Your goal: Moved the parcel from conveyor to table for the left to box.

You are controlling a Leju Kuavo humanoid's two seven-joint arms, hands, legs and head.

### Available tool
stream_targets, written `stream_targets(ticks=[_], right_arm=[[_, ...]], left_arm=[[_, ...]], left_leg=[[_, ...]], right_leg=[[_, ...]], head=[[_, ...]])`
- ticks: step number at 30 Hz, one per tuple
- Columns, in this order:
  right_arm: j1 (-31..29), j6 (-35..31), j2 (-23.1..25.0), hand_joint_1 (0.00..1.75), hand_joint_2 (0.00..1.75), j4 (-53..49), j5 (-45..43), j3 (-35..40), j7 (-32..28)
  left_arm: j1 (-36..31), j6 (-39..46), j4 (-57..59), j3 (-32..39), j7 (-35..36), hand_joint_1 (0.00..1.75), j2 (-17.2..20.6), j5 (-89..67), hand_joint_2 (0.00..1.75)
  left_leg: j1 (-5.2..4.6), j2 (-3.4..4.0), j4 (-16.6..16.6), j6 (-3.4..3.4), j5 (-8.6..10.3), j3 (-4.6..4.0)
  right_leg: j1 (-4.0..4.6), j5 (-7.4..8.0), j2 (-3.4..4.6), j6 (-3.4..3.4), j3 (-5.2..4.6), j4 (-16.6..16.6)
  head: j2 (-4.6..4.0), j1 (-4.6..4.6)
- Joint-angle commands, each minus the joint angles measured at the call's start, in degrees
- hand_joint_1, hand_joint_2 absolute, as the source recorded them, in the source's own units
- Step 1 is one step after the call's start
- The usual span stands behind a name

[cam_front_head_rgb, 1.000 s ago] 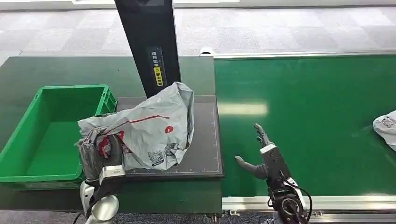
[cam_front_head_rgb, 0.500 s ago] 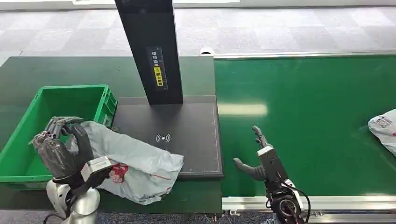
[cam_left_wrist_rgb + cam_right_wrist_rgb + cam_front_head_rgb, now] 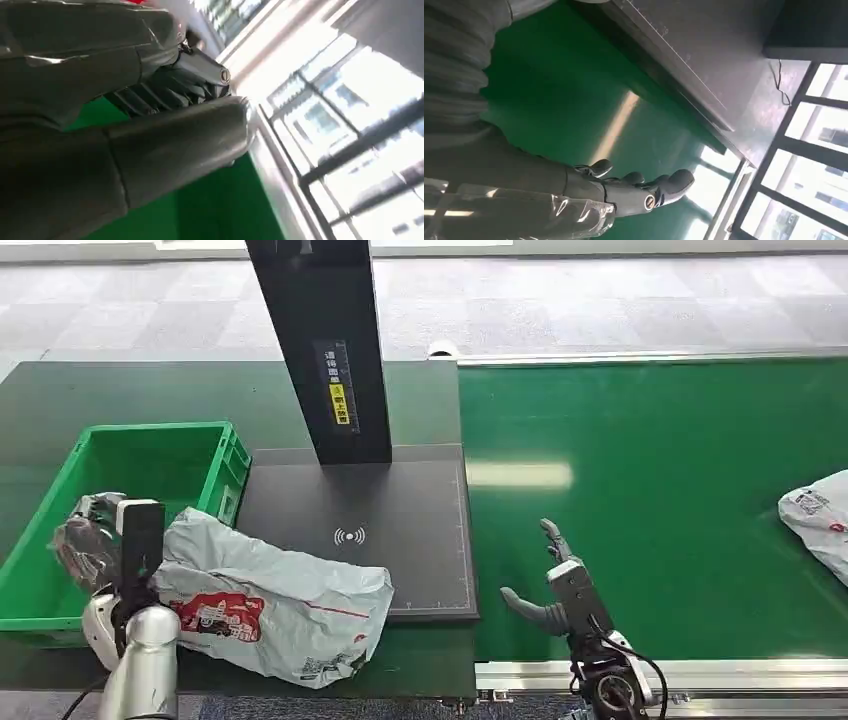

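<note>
— Where did the parcel [image 3: 275, 605] lie?

— Across the near left corner of the dark scanner plate [image 3: 400, 540], drooping over its front edge onto the table, its left end just beside the green box [image 3: 60, 530].

— Was the left hand [image 3: 85, 540] gripping it?

— It sat at that left end, over the box's near wall, but whether its fingers were closed on the bag I could not tell.

— And the right hand [image 3: 550, 585]?

— Released, fingers spread, holding nothing, above the conveyor's [image 3: 680, 490] near edge. A second parcel [image 3: 818, 520] lay at the belt's far right edge.
</note>
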Motion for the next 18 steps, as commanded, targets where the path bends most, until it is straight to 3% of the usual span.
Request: stream_targets(ticks=[1,18], right_arm=[[-2.8,2.0,-2.5,0.0,1.75,2.5,-1.4,-0.2,-0.4],[-2.8,2.0,-2.3,0.0,1.75,2.6,-1.4,0.1,-0.6]], left_arm=[[4.4,-23.8,-5.7,-13.5,-7.4,0.0,6.3,28.7,0.0],[4.6,-24.7,-5.9,-15.0,-8.8,0.0,7.8,31.7,0.0]], left_leg=[[0.0,0.09,0.0,0.07,-0.03,-0.06],[0.01,-0.03,0.0,0.03,-0.01,-0.07]], right_leg=[[0.02,0.02,0.06,-0.04,-0.04,0.0],[0.02,0.01,-0.02,-0.02,-0.03,0.0]], head=[[0.0,0.0],[0.0,-0.02]])
